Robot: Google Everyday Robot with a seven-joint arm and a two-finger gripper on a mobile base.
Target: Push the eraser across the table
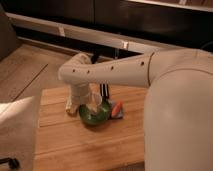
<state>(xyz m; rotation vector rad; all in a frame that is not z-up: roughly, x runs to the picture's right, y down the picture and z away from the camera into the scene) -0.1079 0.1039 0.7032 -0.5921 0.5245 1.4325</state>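
Note:
The eraser, a small black block with pale stripes, lies on the tan wooden table near its far edge, just right of my wrist. My arm reaches in from the right and bends down over the table's far left part. My gripper hangs well above the table there, near a green cup and slightly left of and in front of the eraser. I cannot tell whether it touches the eraser.
An orange carrot-like piece lies right of the green cup on a small grey-blue item. A pale finger of the gripper shows at its left. A pale seat stands left of the table, with dark cabinets behind.

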